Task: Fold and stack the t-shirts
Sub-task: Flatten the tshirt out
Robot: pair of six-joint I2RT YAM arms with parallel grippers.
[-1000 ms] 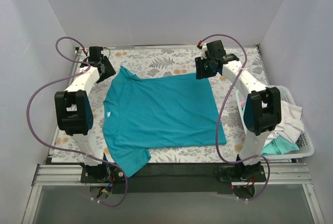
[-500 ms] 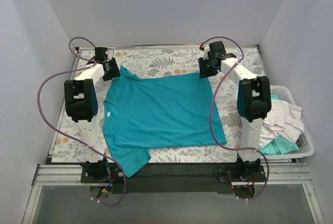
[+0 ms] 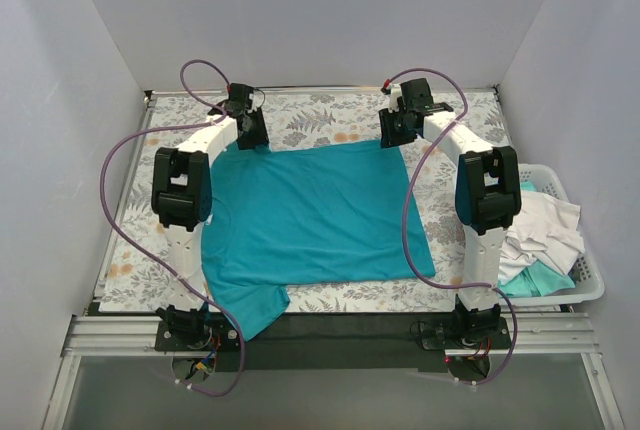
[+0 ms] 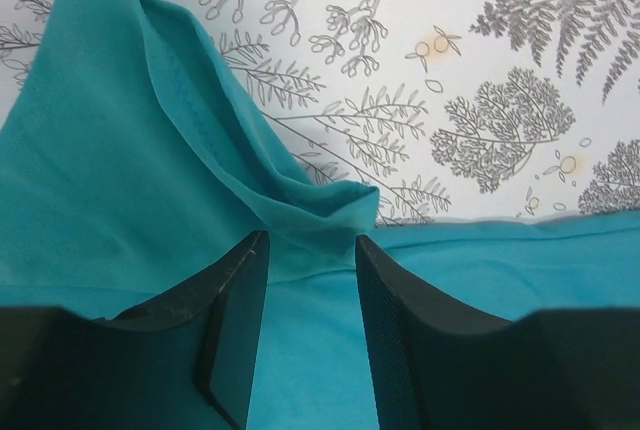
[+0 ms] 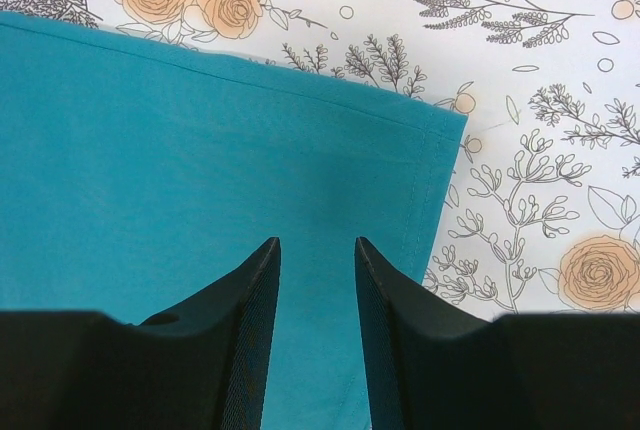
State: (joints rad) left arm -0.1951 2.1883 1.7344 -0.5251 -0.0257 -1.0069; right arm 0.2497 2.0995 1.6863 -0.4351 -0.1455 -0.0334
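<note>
Barely started imo. The teal t-shirt (image 3: 310,215) lies spread flat mid-surface (image 3: 320,108), 0 folds in it. The left end effector (image 4: 308,250) is at the far-left sleeve, fingers apart around a ridge of cloth, not clamped. The right end effector (image 5: 317,250) hangs open over the far-right hem corner. White and aqua t-shirts (image 3: 545,235) sit crumpled in the basket (image 3: 592,288) at the right edge, so basically all folding and stacking is left.

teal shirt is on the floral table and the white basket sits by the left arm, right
No: the white basket sits by the right arm, as the top external view shows. The teal shirt is on the floral table.
</note>
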